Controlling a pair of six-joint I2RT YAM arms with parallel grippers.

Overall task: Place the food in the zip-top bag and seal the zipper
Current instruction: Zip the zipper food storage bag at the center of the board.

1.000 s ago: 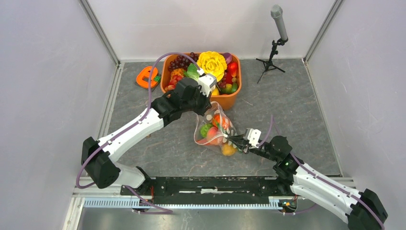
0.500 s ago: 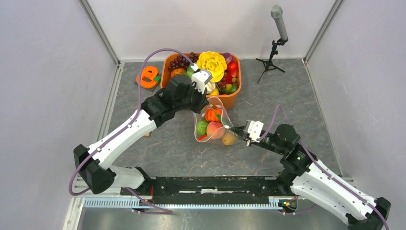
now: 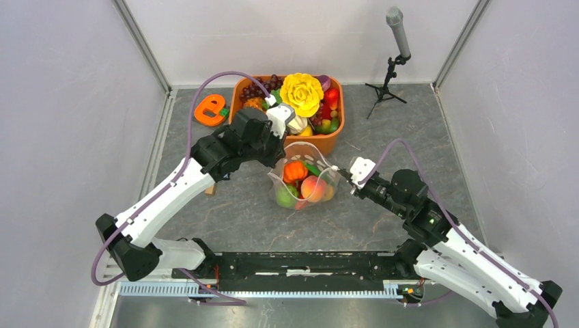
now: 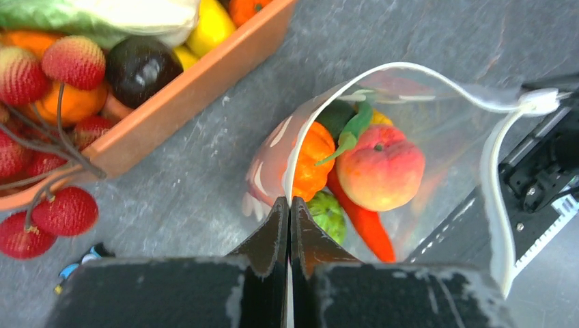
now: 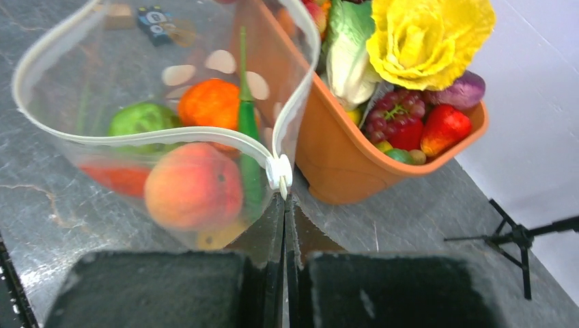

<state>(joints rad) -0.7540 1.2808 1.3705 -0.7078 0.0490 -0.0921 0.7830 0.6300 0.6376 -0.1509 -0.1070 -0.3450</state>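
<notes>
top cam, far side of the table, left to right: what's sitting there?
orange C-shaped object → orange tub → microphone stand

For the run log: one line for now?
left gripper: shut on zip-top bag | right gripper: shut on zipper end | food: inside | zipper: open

The zip-top bag (image 3: 301,150) stands open on the table (image 3: 410,137), left gripper (image 3: 273,164) at its left rim, right gripper (image 3: 340,171) at its right corner. Food (image 3: 313,188) fills it: 1 peach, orange, green pieces.
</notes>
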